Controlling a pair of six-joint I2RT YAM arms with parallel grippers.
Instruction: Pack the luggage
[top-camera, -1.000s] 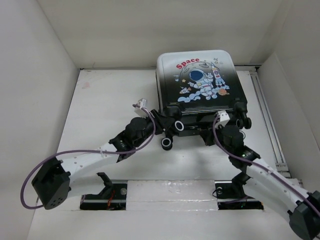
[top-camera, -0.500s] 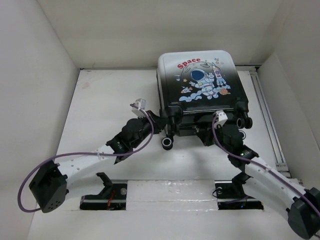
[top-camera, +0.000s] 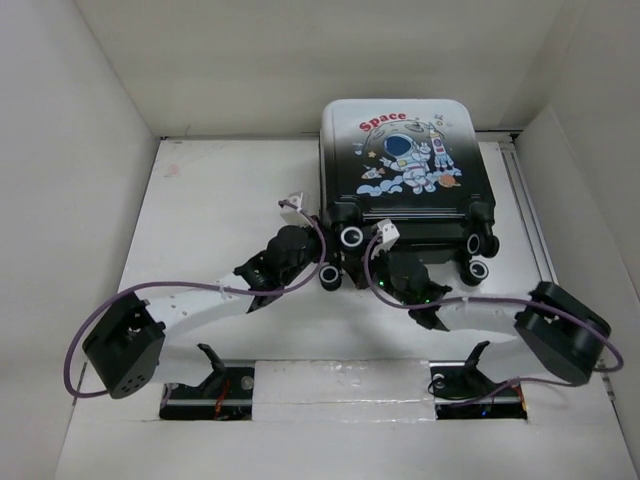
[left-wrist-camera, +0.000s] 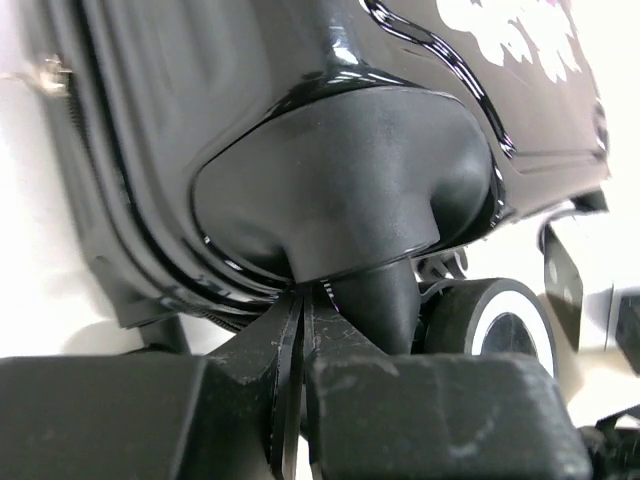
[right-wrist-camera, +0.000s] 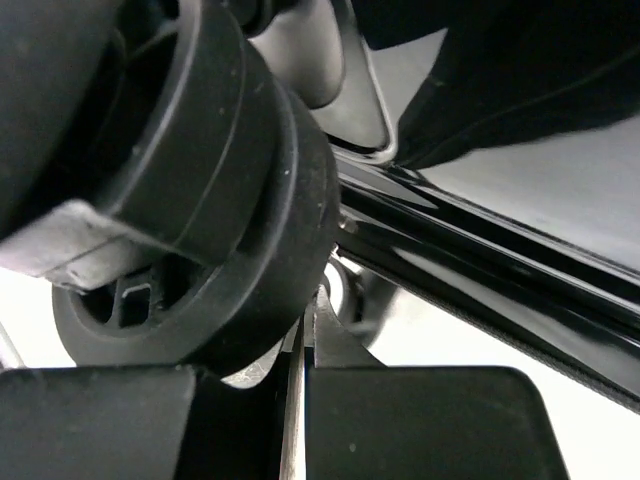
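Observation:
The luggage (top-camera: 405, 150) lies flat at the back centre, astronaut print up, shell shut, with its caster wheels (top-camera: 351, 237) facing the arms. My left gripper (top-camera: 325, 266) is at its near left corner. In the left wrist view that gripper (left-wrist-camera: 300, 305) is shut and empty, tips under the black wheel housing (left-wrist-camera: 340, 190), a wheel (left-wrist-camera: 505, 320) just to the right. My right gripper (top-camera: 368, 268) reaches in from the right to the same corner. It is shut (right-wrist-camera: 312, 310) with nothing in it, beside a black wheel (right-wrist-camera: 230, 230) and the shell's edge (right-wrist-camera: 500, 270).
White enclosure walls stand on the left, back and right. A metal rail (top-camera: 530, 220) runs along the right side of the floor. The two arm base mounts (top-camera: 210, 385) sit at the near edge. The right arm's elbow (top-camera: 560, 330) sticks out to the right.
The left gripper has shut at the wheel corner. The right arm has swung left under the luggage, its elbow folding out. The luggage has shifted slightly back and right.

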